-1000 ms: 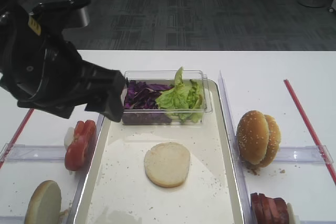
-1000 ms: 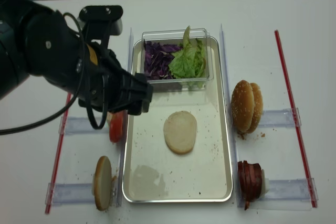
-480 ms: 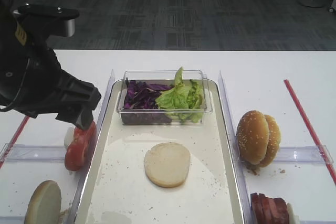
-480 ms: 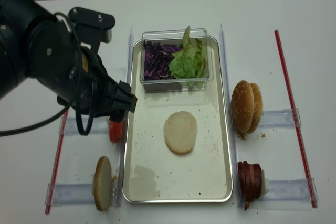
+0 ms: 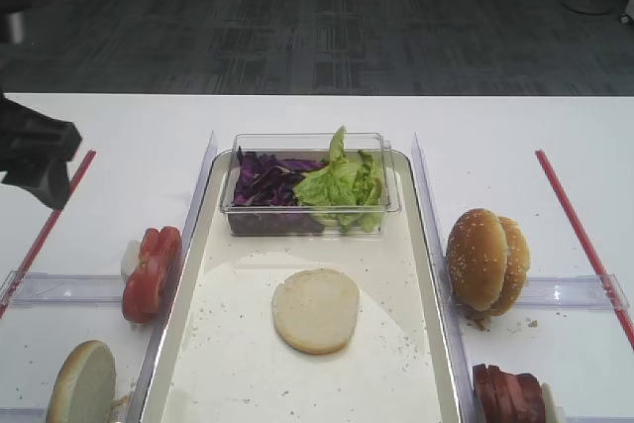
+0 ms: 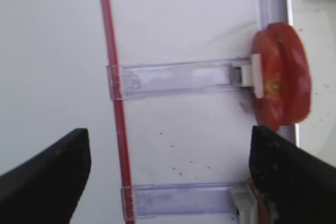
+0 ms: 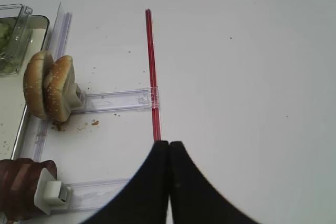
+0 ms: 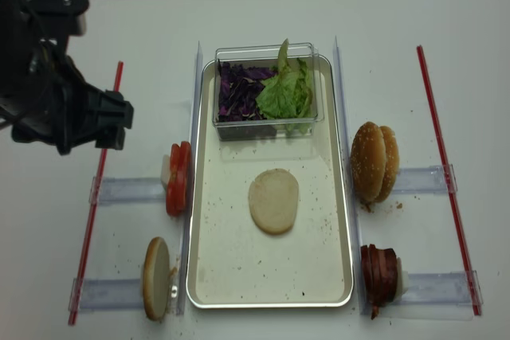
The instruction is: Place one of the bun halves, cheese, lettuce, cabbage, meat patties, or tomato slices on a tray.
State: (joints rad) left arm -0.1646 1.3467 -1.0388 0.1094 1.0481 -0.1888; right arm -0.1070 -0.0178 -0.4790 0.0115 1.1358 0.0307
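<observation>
Tray: the large rectangular metal tray (image 8: pixel 209 260) with a cream, crumb-speckled floor fills the centre of both overhead views.
Bun half on tray: one round, flat, pale cream bun half (image 8: pixel 273 201) lies flat near the middle of the tray, touching nothing else.
Second bun half: another pale bun half (image 8: pixel 155 278) stands on edge in a clear plastic holder at the lower left, just outside the tray rim.
Clear tub: a small clear plastic tub (image 8: pixel 267 127) sits across the upper end of the tray, holding shredded dark purple cabbage (image 8: pixel 236 91) on its left side and ruffled bright green lettuce (image 8: pixel 287 91) on its right.
Tomato slices: glossy red tomato slices (image 8: pixel 178 178) stand on edge just left of the tray; in the left wrist view they sit at the right edge of the frame.
Meat patties: dark reddish-brown meat patties (image 8: pixel 378 274) stand in a row at the lower right, beside the tray.
Sesame buns: golden sesame-seeded domed buns (image 8: pixel 374 162) stand on edge right of the tray.
Left gripper: the black left gripper (image 6: pixel 168 169) has its fingers spread wide with nothing between them; it is over the white table at the upper left, well apart from the tray and its bun half, the tomato slices nearer to it.
Right gripper: the black right gripper (image 7: pixel 169 148) has its fingertips pressed together, holding nothing, over bare table beside a red strip (image 7: pixel 152 74), the sesame buns and patties toward the left of its view.
</observation>
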